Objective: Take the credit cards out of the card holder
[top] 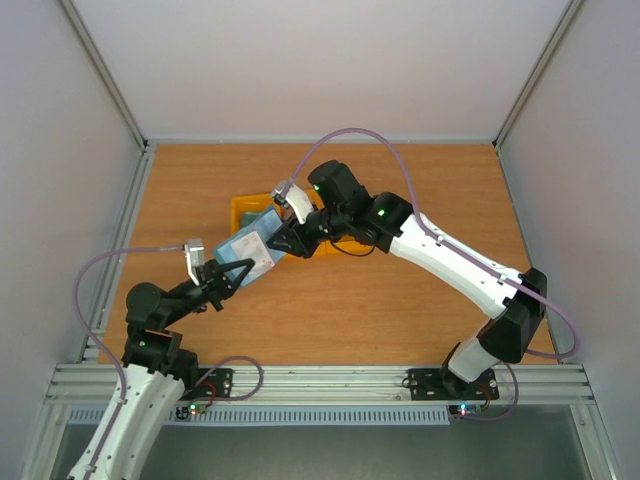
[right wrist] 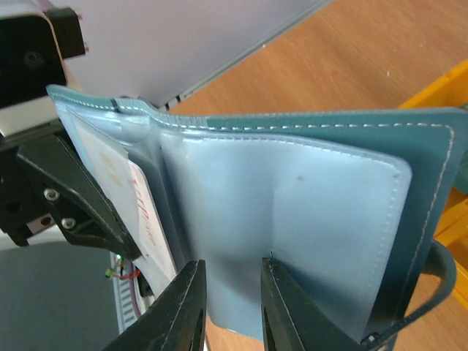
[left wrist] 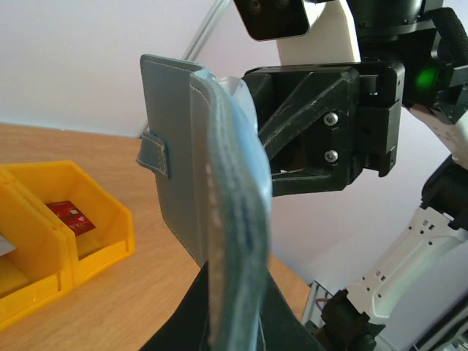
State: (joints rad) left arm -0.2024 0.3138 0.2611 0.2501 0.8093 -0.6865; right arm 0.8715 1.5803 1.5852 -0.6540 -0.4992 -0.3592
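Note:
The card holder (top: 247, 255) is a dusty-blue bi-fold wallet, held up above the table and spread open. My left gripper (top: 236, 272) is shut on its lower edge; in the left wrist view the card holder (left wrist: 183, 183) stands edge-on between the fingers (left wrist: 179, 318). My right gripper (right wrist: 232, 300) is at the card holder's (right wrist: 431, 168) clear inner sleeve (right wrist: 329, 219), with the jaws a narrow gap apart in front of its face. A whitish card (right wrist: 110, 172) sits in the left pocket. A red card (left wrist: 69, 216) lies in a yellow bin (left wrist: 110, 248).
Yellow bins (top: 247, 210) stand on the wooden table just behind the card holder, partly hidden by the right arm (top: 450, 255). The right gripper's black housing (left wrist: 322, 131) is close behind the card holder. An aluminium frame rail (top: 320, 380) runs along the near edge.

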